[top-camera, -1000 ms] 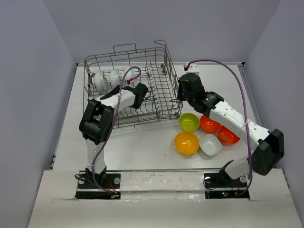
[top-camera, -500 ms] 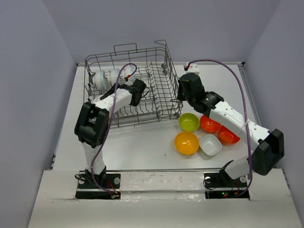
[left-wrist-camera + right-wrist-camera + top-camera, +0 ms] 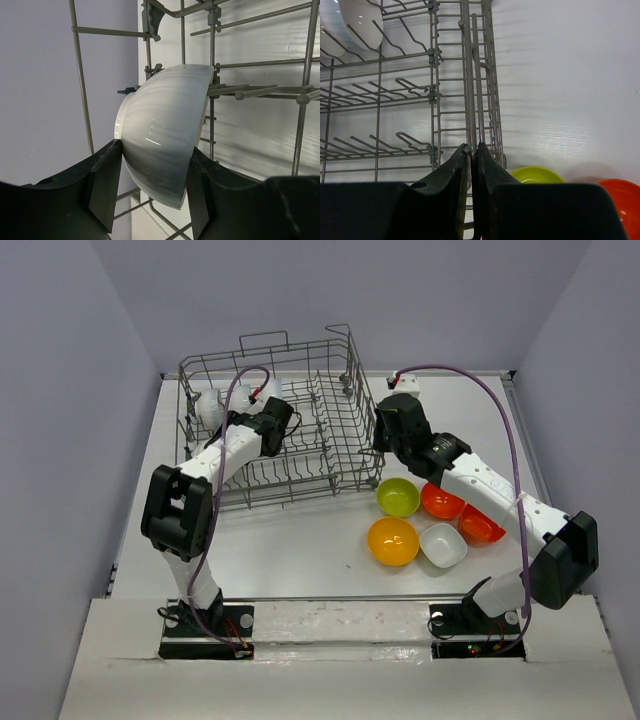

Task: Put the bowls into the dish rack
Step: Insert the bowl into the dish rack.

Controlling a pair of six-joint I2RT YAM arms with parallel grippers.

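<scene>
The grey wire dish rack (image 3: 345,390) stands at the back left of the table. My left gripper (image 3: 268,427) is inside it, part open around a white bowl (image 3: 162,130) on edge between both fingers, close to the rack's wire wall (image 3: 80,75). Three white bowls (image 3: 213,406) stand in the rack's back left corner; one shows in the right wrist view (image 3: 350,22). My right gripper (image 3: 378,432) is shut on the rack's right side wire (image 3: 472,100). On the table lie a lime green bowl (image 3: 397,497), an orange-yellow bowl (image 3: 392,541), a squarish white bowl (image 3: 443,545) and two red-orange bowls (image 3: 441,501).
The loose bowls cluster right of the rack, under my right forearm. The lime green bowl (image 3: 537,175) and a red-orange bowl (image 3: 622,192) show past my right fingers. Grey walls enclose the table on the left, back and right.
My left gripper has turned inside the rack with the white bowl. The right arm and the rack have not moved.
</scene>
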